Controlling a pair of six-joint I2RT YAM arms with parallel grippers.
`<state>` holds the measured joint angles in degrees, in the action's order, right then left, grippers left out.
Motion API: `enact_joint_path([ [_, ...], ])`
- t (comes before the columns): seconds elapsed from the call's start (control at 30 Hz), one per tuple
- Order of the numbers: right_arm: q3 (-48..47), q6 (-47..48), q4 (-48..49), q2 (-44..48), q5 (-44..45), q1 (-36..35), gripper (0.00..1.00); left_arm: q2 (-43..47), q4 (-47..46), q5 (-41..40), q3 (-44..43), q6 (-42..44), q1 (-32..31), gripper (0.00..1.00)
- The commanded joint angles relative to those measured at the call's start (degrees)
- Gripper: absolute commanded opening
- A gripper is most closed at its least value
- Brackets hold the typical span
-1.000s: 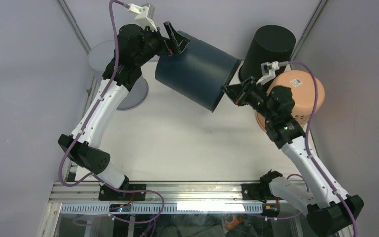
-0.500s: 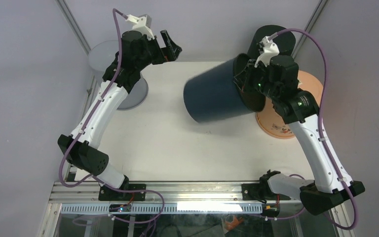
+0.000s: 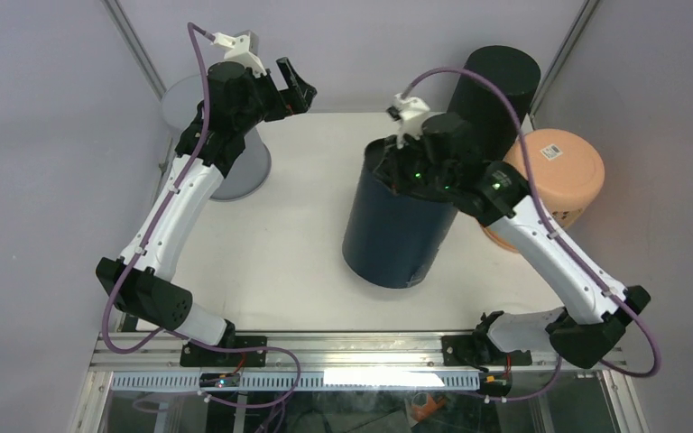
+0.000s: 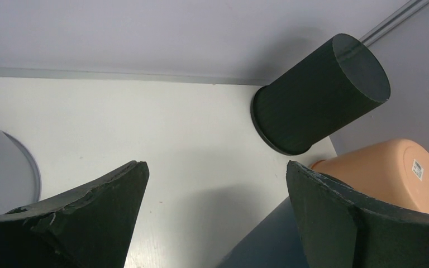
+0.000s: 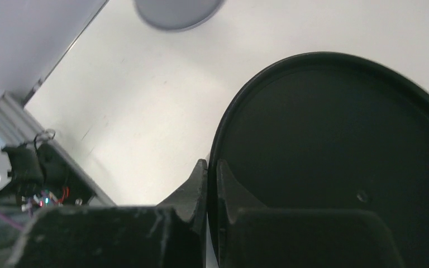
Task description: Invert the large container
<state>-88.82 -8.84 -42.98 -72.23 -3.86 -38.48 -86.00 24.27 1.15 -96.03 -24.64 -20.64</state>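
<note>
The white table point(image 3: 271, 253) fills the middle of the top view. The large container point(image 3: 388, 234), dark blue, stands near upright on it, right of centre, with its lower end at the table surface. The right wrist view looks down on its upper end, a dark round face ringed by a rim; I cannot tell whether this is the open mouth or the base.

A black container point(image 3: 496, 90) stands just behind it at the far right corner, wide end down, and crowds its far side. A peach container point(image 3: 555, 171) sits just to the right, also wide end down. The right arm crosses in front of the peach container to reach the blue one. A grey container point(image 3: 176, 104) stands at the far left corner, partly hidden by the left arm and well apart from the large container.

The left gripper point(image 3: 300, 83) hangs above the far left of the table, its fingers spread wide around nothing. The right gripper point(image 5: 211, 170) is on top of the large container, its fingers pinched together on the rim.

A small white label point(image 3: 550, 152) sits on the top of the peach container.
</note>
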Motion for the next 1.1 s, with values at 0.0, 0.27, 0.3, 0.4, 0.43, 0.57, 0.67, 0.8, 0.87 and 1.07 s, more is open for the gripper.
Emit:
enact_joint_path([
  [0.0, 0.1, 4.0, 11.7, -1.2, 6.5, -10.1, 0.00, 3.5, -2.5, -0.3, 0.7, -0.2, -0.3, 0.99],
  [0.27, 12.8, 6.1, 21.8, 1.9, 1.1, -14.8, 0.00, 3.6, -2.4, 0.1, 1.5, -0.6, -0.3, 0.99],
  [0.3, 13.6, 6.3, 21.9, 2.1, 2.6, -14.6, 0.13, 3.6, -2.4, 0.0, 1.7, -0.7, -0.2, 0.99],
  [0.4, 13.3, 7.2, 18.9, 1.9, 8.1, -13.5, 0.67, 3.6, -2.4, 0.0, 2.0, -0.5, -0.2, 0.99],
  [0.43, 12.6, 7.2, 17.7, 1.9, 8.8, -12.9, 0.73, 3.6, -2.4, 0.0, 2.0, -0.5, -0.2, 0.99],
  [0.57, 10.2, 7.7, 14.1, 4.5, 6.9, -10.8, 0.87, 3.5, -2.3, 0.7, 1.8, -0.5, 0.0, 0.99],
  [0.67, 9.6, 10.1, 11.2, 8.6, 0.3, -10.3, 0.89, 3.4, -2.4, 0.8, 1.9, -0.4, 0.1, 0.99],
  [0.8, 9.2, 13.0, 5.6, 12.3, -13.5, -10.3, 0.91, 3.4, -2.4, 0.8, 2.0, -0.2, 0.4, 0.99],
  [0.87, 10.2, 13.7, 4.0, 14.0, -19.7, -10.3, 0.92, 3.5, -2.4, 0.9, 2.0, -0.3, 0.4, 0.99],
  [1.07, 19.5, 14.4, 2.0, 17.6, -34.6, -10.3, 0.95, 3.6, -2.5, 1.5, 2.5, -0.3, 0.5, 0.99],
])
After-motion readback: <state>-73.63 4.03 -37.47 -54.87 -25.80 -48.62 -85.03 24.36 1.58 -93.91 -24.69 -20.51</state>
